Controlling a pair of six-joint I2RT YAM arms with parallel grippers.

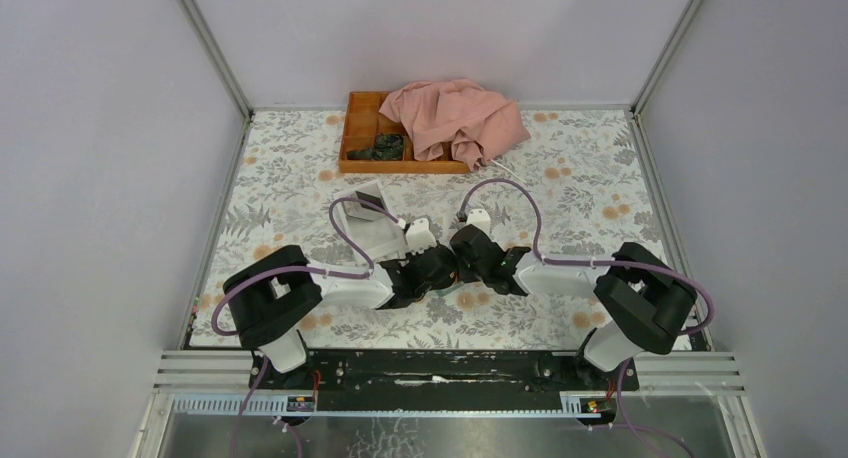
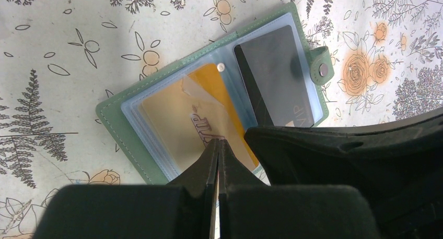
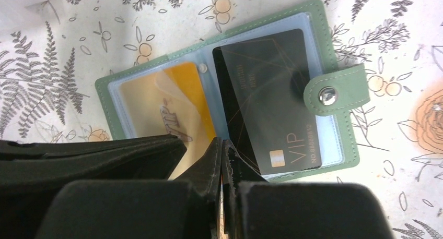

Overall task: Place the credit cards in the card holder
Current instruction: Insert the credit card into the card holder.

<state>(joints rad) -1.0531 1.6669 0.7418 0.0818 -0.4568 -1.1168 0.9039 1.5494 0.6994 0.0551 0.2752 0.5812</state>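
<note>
Two robot claws, both pinched together and empty, meet at an open card holder.

The left claw [image 2: 218, 145] and right claw [image 3: 222, 145] sit side by side, tips closed on nothing, over the near edge of the dull grey-green folding card holder [image 3: 104, 93], which lies open on the floral tabletop [image 3: 397, 160]. A thin orange card [image 3: 188, 93] shows under clear plastic ahead of the left claw. A thin dark grey card [image 3: 261, 93] lies askew ahead of the right claw. A push from the closed tips could slide the light holder or work the dark card out. Far beyond are an orange wooden tray [image 1: 362, 128] and a pink cloth [image 1: 455, 118].
</note>
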